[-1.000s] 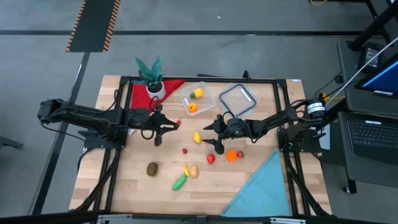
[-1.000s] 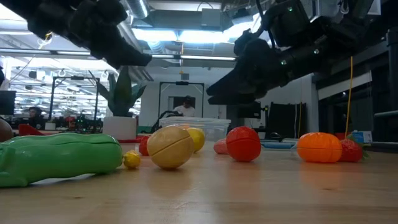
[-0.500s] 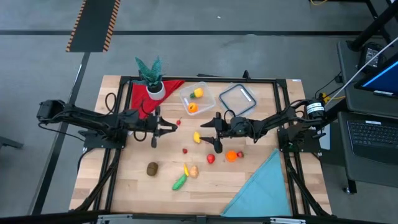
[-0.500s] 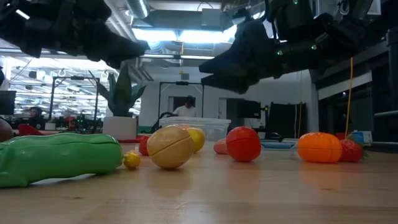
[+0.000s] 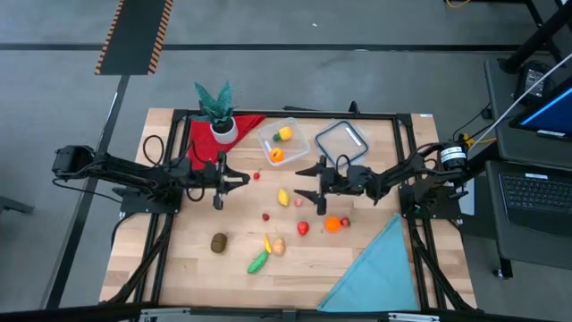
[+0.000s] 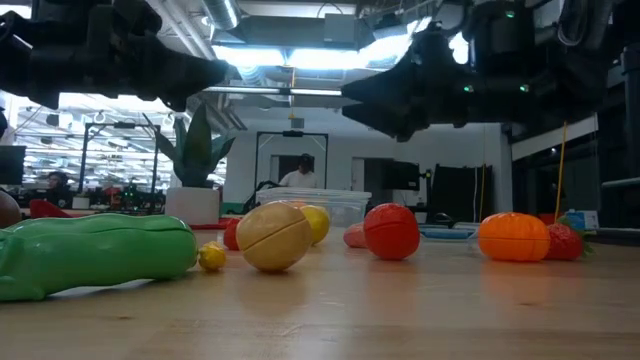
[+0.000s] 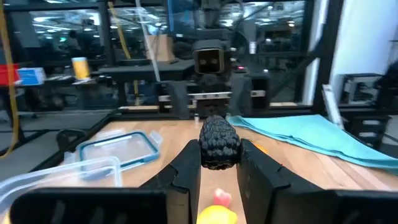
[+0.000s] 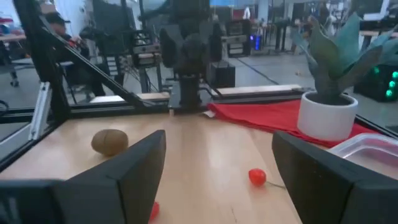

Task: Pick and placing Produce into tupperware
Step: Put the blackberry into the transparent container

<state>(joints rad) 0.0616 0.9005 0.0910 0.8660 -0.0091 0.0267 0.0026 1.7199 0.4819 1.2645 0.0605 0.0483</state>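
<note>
The left tool (image 5: 238, 179) pinched a dark, knobbly, berry-shaped piece (image 7: 219, 142) between its fingers, clear above the wooden table (image 5: 357, 268). The tupperware (image 5: 284, 141) — clear, thin-walled, round-cornered, with an orange and a yellow piece inside — lay at about two o'clock from that tool in the high view. The right tool (image 5: 302, 183) gaped wide and empty, near a smooth yellow piece (image 5: 283, 197).

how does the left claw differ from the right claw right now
The left claw is closed on a small dark bumpy fruit; the right claw is wide open and empty. The left hangs near the red cloth, the right by the yellow produce. Both hover above the table.
</note>
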